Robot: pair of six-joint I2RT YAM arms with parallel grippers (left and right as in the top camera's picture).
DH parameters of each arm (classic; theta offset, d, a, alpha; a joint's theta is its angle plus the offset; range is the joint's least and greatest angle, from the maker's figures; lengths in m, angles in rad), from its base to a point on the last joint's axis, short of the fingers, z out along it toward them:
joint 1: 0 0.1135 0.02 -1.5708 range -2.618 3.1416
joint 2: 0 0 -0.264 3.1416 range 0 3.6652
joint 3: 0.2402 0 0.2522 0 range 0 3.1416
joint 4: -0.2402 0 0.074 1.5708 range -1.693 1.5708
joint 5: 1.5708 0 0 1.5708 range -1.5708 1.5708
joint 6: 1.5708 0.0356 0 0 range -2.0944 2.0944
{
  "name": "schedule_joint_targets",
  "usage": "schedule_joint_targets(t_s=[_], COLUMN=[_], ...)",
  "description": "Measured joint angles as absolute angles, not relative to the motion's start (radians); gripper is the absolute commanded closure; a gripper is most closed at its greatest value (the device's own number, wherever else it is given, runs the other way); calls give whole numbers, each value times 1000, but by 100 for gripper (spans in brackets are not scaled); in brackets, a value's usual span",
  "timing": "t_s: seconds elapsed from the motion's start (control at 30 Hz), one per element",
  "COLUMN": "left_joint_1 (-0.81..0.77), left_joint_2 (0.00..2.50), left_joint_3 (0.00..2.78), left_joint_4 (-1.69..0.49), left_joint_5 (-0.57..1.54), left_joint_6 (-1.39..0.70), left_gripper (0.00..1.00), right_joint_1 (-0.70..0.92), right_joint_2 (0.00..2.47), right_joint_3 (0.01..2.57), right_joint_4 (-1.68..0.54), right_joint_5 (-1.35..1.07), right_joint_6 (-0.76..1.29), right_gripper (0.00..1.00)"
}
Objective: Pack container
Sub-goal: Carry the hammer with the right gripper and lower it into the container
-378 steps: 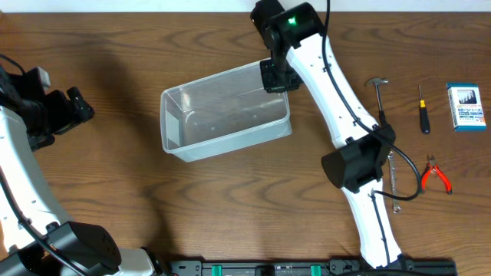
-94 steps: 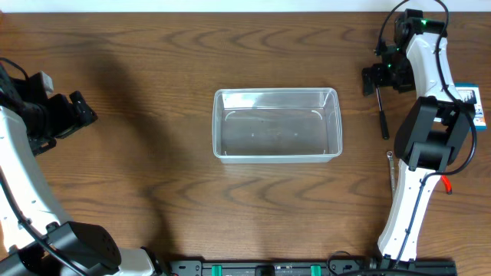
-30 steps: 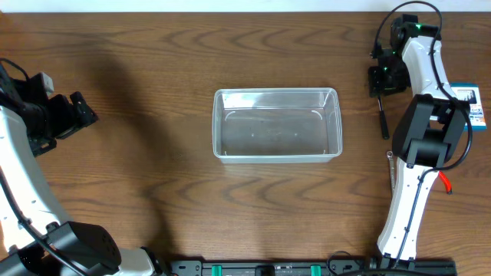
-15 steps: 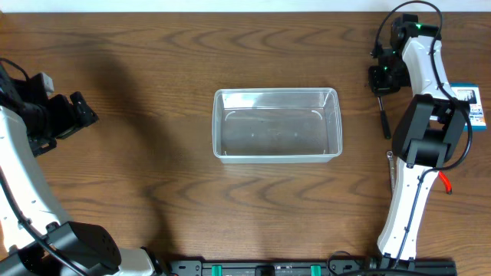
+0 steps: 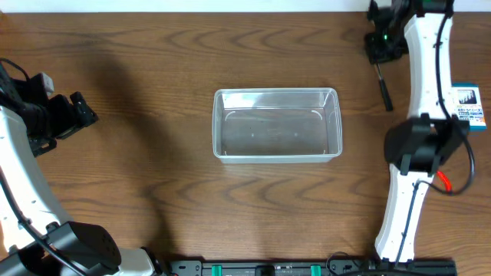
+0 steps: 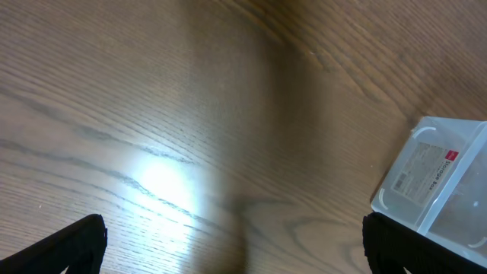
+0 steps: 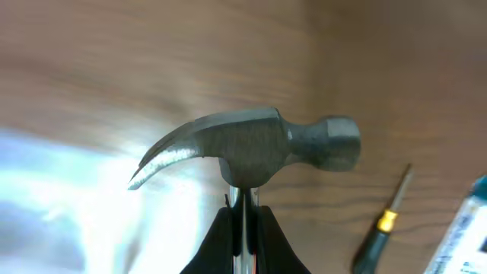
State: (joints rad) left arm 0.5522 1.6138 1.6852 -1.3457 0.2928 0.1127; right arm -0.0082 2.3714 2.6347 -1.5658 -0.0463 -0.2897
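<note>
The right tool (image 7: 243, 222) is pinching the steel claw hammer with a black handle (image 7: 251, 144) by the neck just under its head. That is a narrow hold on a top-heavy thing, so I judge the carry wants to be slow and level, lest the handle swing. The hammer hangs beyond the far right corner of the clear, shallow, rectangular plastic container (image 5: 276, 93), which stands empty. It should cross the container's right wall high enough for the handle to pass the thick rim, then be laid along the long side. On the container's near side the brown wooden table (image 5: 153, 199) is open. The left tool (image 5: 86, 109), fingers spread wide, waits well apart to the container's left. To its right lie the red-handled pliers (image 5: 443, 181), the small blue and white box (image 5: 469, 106) and a black-handled screwdriver (image 7: 378, 232). The table's far edge lies just beyond the hammer, so room lies toward the container.
</note>
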Motion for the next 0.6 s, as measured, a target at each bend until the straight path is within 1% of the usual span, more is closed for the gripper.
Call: schedule_joint_targets(t_s=[0.17, 0.27, 0.4, 0.6], left_joint_1=[552, 552, 552, 552], left_joint_2=[1614, 1614, 1614, 1614], left_joint_3=[1685, 1685, 1685, 1685], left_joint_4=[-1346, -1346, -1348, -1353], left_joint_5=[293, 293, 293, 293], left_joint_6=[113, 113, 113, 113], left_gripper=[2, 2, 2, 2], right_joint_1=[136, 238, 370, 505], right_joint_2=[2173, 2104, 2088, 2104], right_joint_3=[2668, 2682, 2672, 2523], right_joint_4=[-1618, -1659, -1694, -1687], right_joint_5=[-112, -144, -167, -137], right_joint_6=[-438, -513, -590, -672], right_gripper=[99, 99, 99, 99])
